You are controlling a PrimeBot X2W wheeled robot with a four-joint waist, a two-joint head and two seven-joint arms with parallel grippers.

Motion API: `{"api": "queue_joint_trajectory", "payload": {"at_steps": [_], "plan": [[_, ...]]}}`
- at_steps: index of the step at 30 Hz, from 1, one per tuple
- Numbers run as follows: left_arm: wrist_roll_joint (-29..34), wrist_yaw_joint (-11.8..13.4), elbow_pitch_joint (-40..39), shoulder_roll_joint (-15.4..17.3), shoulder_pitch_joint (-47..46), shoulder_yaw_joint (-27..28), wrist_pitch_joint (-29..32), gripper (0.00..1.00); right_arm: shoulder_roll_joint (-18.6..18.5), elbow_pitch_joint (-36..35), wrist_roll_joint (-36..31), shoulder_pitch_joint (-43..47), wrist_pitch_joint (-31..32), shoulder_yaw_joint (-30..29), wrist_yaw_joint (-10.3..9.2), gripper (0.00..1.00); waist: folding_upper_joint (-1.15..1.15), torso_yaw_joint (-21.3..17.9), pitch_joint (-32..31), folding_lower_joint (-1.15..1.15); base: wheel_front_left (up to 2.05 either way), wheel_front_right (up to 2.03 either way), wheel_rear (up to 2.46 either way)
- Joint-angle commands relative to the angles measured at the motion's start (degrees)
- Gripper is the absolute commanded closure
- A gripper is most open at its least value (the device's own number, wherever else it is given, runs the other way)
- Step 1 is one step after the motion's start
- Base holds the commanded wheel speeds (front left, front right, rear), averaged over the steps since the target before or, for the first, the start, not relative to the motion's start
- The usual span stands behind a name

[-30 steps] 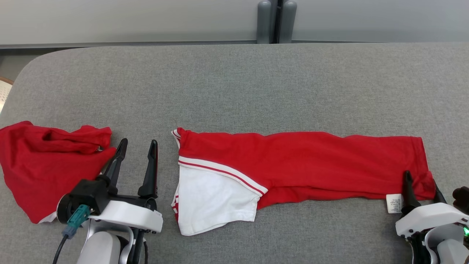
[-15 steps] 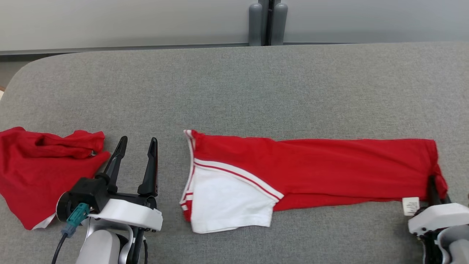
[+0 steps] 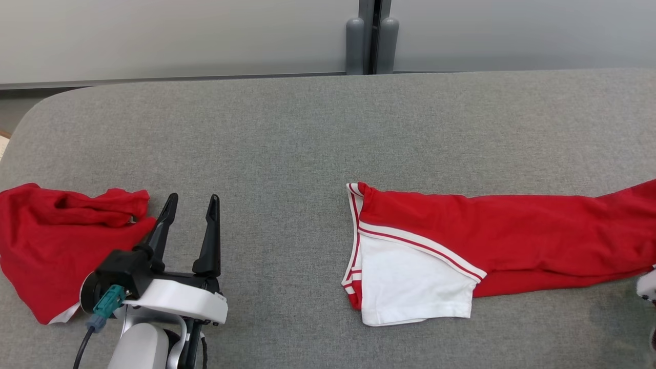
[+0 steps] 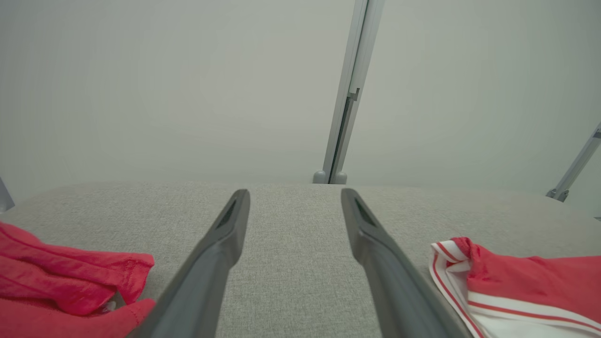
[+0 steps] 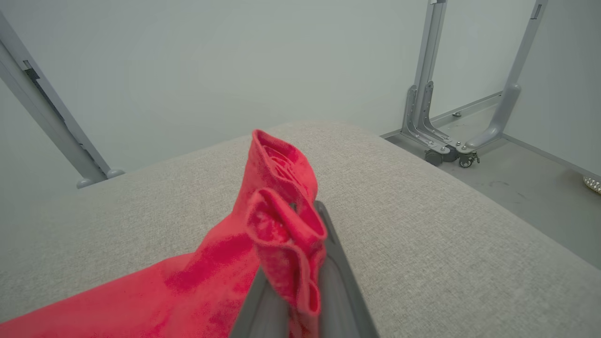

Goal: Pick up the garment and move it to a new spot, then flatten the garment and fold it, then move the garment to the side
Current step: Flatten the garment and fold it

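Nearest on the left, the left gripper (image 3: pixel 193 197) rests low over the desk (image 3: pixel 307 128) with its two dark fingers spread and nothing between them. In its wrist view the bare grey cloth of the desk shows between them. Just beside its left finger lies a second red garment (image 3: pixel 51 241), crumpled in a heap at the near left edge and apart from the work.

At the near right edge, the right wrist view shows the right gripper (image 5: pixel 300 225) pinching a bunched end of the red T-shirt (image 3: pixel 492 230), and the cloth puckers up above the fingertips. The T-shirt lies on the right half of the desk as a long narrow band folded lengthwise. Its white sleeve (image 3: pixel 410 287) with red-and-white striped trim is at the left end, and the red body runs right, out past the head view's edge. The left end is well apart from the left gripper.

The step in hand looks like the move to the side, the band being drawn by its right end. It could also be a repositioning before a crosswise fold, since the head view cuts off the held end.

The next move calls for a low, even pull so the lengthwise fold does not open. The T-shirt should be released only once the whole band rests on the desk.

Farther off are the bare desk surface and, beyond it, the pale wall with its grey posts (image 3: pixel 370 41).
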Motion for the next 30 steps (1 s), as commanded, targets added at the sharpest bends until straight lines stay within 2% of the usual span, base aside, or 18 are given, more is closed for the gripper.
{"api": "queue_joint_trajectory", "payload": {"at_steps": [1,5,13,15,17,22,30], "plan": [[-0.5,0.4,0.1,0.2,0.2,0.0,0.0,0.00,1.7,-1.6,-0.5,-0.8,-0.3,1.3,-0.11,1.00,0.00,-0.1,-0.6,0.00,0.00,0.00,0.00],[-1.1,0.6,0.4,0.2,1.0,0.0,0.0,0.00,5.2,-5.2,0.6,-0.8,-0.3,5.7,-0.07,1.00,0.00,-0.2,-1.6,0.00,0.00,0.00,0.00],[-1.9,1.0,0.2,0.2,1.0,-0.3,0.0,0.00,11.2,-16.8,5.1,2.3,4.2,21.0,-0.07,1.00,0.00,0.1,-2.7,0.00,0.00,0.00,0.00],[-2.1,1.0,0.2,0.2,1.1,-0.3,0.0,0.00,11.4,-18.2,5.8,2.9,4.9,22.7,-0.07,1.00,0.00,0.3,-2.8,0.00,0.00,0.00,0.00],[-2.0,1.0,0.3,0.2,1.4,-0.6,0.0,0.00,11.7,-21.0,7.2,4.7,6.3,26.8,-0.07,1.00,0.00,0.7,-3.2,0.00,0.00,0.00,0.00],[-2.1,1.0,0.5,0.2,2.2,-0.7,0.0,0.00,11.8,-26.2,16.7,8.1,8.0,37.5,-0.07,1.00,0.00,1.6,-3.6,0.00,0.00,0.00,0.00],[-1.8,0.9,0.7,0.2,1.9,-1.7,0.0,0.00,11.9,-24.9,21.0,9.6,6.7,47.8,-0.07,1.00,0.00,3.5,-3.8,0.00,0.00,0.00,0.00]]}}
